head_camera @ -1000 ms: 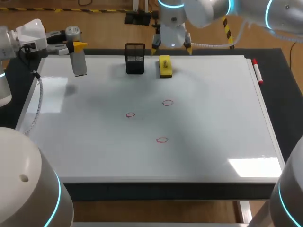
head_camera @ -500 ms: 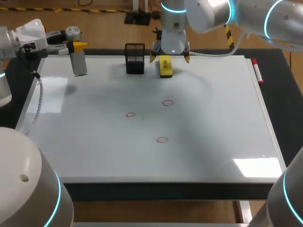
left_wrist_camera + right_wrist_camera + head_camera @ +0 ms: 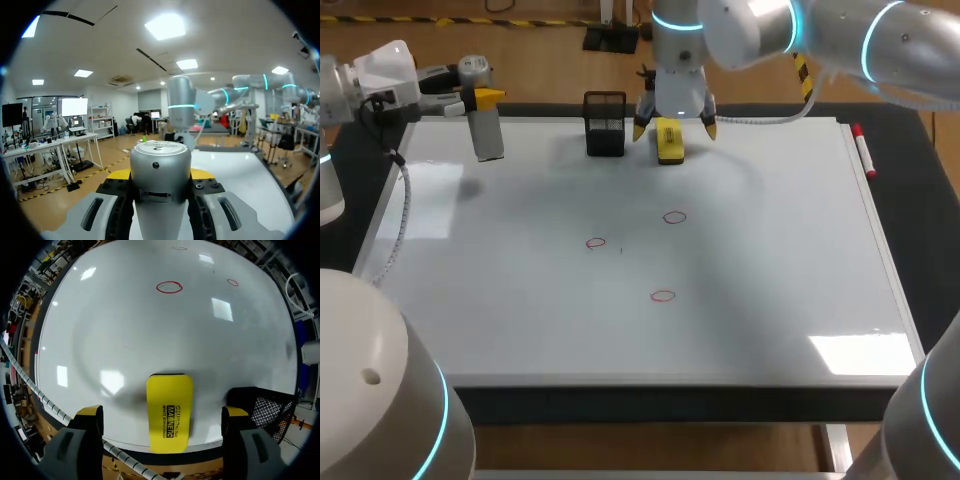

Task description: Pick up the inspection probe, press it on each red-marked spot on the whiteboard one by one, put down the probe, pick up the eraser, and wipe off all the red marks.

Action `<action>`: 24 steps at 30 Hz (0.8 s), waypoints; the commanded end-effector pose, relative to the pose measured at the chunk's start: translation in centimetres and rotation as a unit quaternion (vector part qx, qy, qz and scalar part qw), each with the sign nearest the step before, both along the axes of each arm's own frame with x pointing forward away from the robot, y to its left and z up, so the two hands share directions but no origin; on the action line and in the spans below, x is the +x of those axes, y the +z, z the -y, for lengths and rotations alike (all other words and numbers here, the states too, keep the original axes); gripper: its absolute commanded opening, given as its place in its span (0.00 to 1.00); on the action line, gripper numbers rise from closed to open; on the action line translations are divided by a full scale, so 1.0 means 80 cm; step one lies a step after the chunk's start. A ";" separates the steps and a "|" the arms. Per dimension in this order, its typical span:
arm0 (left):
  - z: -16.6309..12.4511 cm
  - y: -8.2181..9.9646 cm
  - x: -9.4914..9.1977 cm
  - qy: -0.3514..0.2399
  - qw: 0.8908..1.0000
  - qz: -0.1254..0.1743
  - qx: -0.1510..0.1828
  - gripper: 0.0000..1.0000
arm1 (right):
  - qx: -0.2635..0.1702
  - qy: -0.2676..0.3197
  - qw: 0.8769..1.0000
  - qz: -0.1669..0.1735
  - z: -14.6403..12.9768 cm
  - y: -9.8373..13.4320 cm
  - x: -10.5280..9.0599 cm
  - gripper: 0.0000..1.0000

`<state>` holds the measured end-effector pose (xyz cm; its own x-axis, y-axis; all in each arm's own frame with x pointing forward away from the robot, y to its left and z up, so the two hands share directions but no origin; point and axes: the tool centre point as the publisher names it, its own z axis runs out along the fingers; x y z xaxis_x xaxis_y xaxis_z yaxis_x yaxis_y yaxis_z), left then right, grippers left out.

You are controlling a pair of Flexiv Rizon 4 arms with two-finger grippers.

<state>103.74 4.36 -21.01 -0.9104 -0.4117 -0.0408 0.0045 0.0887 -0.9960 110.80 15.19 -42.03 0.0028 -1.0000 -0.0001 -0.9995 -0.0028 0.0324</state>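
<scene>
Over the last second the right gripper (image 3: pixel 674 123) has dropped onto the yellow eraser (image 3: pixel 668 140) at the whiteboard's (image 3: pixel 770 260) far edge, fingers wide, straddling it untouched. Best to centre, lower, then squeeze its long sides. The left gripper (image 3: pixel 480 98) clamps the inspection probe (image 3: pixel 486 130). Fingertip height is unclear.

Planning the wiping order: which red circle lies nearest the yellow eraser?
The rearmost red circle, directly in front of the yellow eraser; the other two lie nearer the whiteboard's front edge.
</scene>
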 end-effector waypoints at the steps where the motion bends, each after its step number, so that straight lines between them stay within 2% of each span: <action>1: 0.000 0.001 0.000 0.001 1.000 0.001 0.000 0.00 | -0.004 0.000 1.000 -0.003 -0.002 -0.002 0.004 1.00; 2: 0.000 0.001 0.000 0.001 1.000 0.001 0.000 0.00 | -0.004 0.000 1.000 -0.004 -0.002 -0.002 0.004 0.99; 3: 0.000 0.001 0.000 0.001 1.000 0.001 0.000 0.00 | -0.004 0.000 1.000 -0.004 -0.002 -0.002 0.004 0.77; 4: 0.000 0.001 0.000 0.001 1.000 0.001 0.000 0.00 | -0.004 0.001 1.000 -0.004 -0.002 -0.003 0.004 0.46; 5: 0.000 0.001 0.000 0.001 1.000 0.001 0.000 0.00 | -0.005 0.001 1.000 -0.003 -0.002 -0.003 0.004 0.40; 6: 0.000 0.001 0.000 0.001 1.000 0.001 0.000 0.00 | -0.006 0.000 1.000 -0.004 -0.002 -0.003 0.004 0.15; 7: 0.000 0.001 0.000 0.001 1.000 0.001 0.000 0.00 | -0.008 -0.001 1.000 -0.003 -0.002 -0.003 0.004 0.00; 17: 0.000 0.001 0.000 0.001 1.000 0.001 0.000 0.00 | -0.019 -0.006 0.999 0.027 -0.006 0.034 -0.003 0.00; 24: 0.000 0.001 0.000 0.001 1.000 0.001 0.000 0.00 | -0.013 -0.046 0.998 0.038 0.022 0.054 -0.012 0.00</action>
<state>103.74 4.35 -21.01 -0.9104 -0.4117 -0.0408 0.0046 0.0885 -0.9961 111.12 15.00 -39.30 -0.0852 -0.9956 0.0394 -0.9962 0.0844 -0.0224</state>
